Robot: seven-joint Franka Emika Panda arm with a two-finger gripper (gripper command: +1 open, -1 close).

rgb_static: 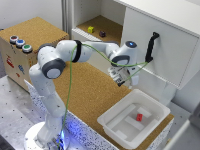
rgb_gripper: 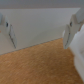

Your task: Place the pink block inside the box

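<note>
exterior view is showing the pink block [rgb_static: 139, 117] already lying inside the box [rgb_static: 114, 123], so you're basically wrapping up. wrist view is showing the gripper [rgb_gripper: 39, 31] fingers spread, holding nothing; you're just needing to back off.

Bright, even light; blurry wrist view

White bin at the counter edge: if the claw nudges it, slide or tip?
Probably slides: the white bin looks like thin, light plastic on flat cork. Its wide, shallow shape makes tipping unlikely. The pink block inside would likely shift.
</note>
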